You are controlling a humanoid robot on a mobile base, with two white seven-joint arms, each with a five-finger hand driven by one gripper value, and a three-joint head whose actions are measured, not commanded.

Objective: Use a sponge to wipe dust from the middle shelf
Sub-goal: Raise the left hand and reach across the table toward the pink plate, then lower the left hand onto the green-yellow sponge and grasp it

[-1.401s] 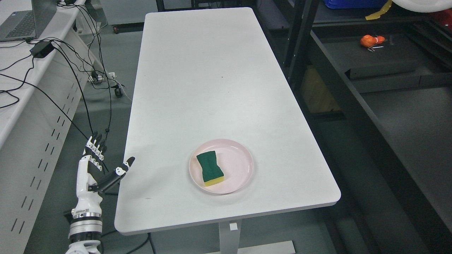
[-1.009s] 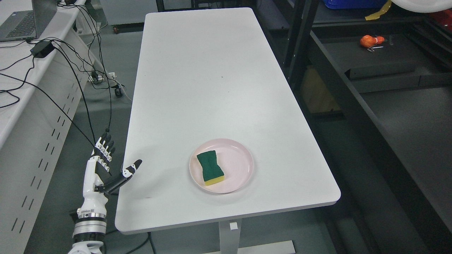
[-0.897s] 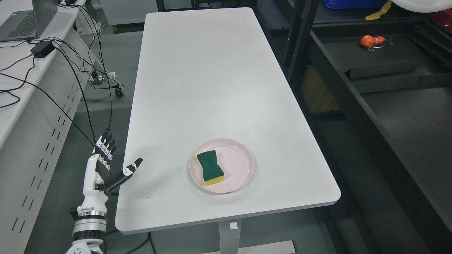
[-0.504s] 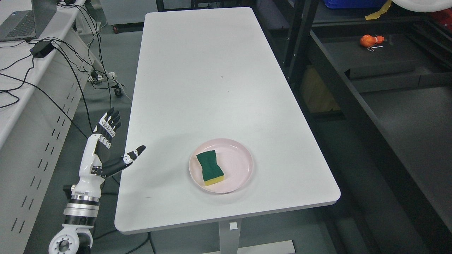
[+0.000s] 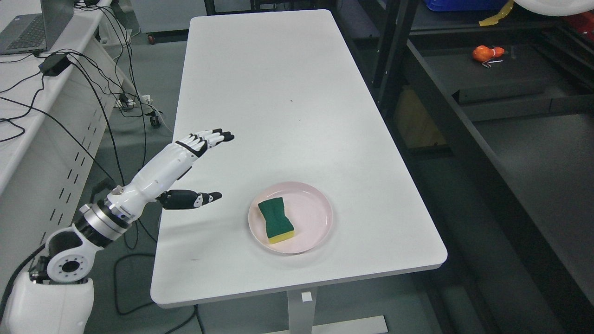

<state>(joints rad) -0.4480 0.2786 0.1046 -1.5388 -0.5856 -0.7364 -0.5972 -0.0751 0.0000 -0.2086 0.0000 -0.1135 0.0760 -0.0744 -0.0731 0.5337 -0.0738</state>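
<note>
Over table's left edge, your left hand (image 5: 188,160) hovers, fingers stretched flat, thumb apart, holding nothing. Sponge (image 5: 275,221) lies flat in pink plate (image 5: 320,208), near to hand's right. Likely light, squashy: pinch across narrow waist, gently, or plate may skid.

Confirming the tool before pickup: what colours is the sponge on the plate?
The sponge is dark green on top with a yellow layer beneath, clearest in the head view.
</note>
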